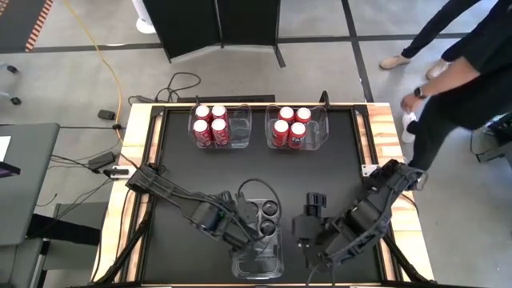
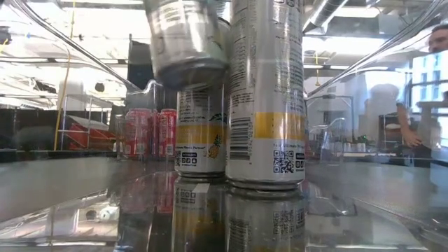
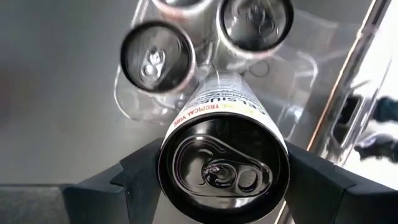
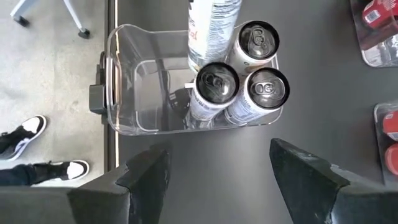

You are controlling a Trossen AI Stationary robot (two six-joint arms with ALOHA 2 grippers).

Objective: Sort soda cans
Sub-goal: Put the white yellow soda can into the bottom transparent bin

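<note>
A clear bin (image 1: 260, 270) at the table's near edge holds three grey soda cans (image 4: 258, 68) standing on its floor at its far end. My left gripper (image 3: 224, 171) is over this bin, shut on another grey can (image 3: 224, 155), which shows lifted in the low view (image 2: 187, 38). My right gripper (image 4: 217, 152) hovers open to the right of the bin (image 1: 308, 228), touching nothing. Eight red cans (image 1: 210, 124) (image 1: 290, 126) stand in two clear bins at the far edge. My left gripper pinches the grey can by its side wall just below the top rim (image 3: 177, 127), one finger (image 3: 134, 177) on each side. It comes from above, pointing down along the can. The can hangs lifted clear, slightly tilted, its base (image 2: 190, 70) below the standing cans' tops.
The far-left bin (image 1: 245, 128) and far-right bin (image 1: 322, 132) are both partly filled with red cans. The near half of the near bin (image 4: 124, 81) is free. Bare black tabletop lies between the bins. A person (image 1: 456, 72) stands beyond the table's far right corner.
</note>
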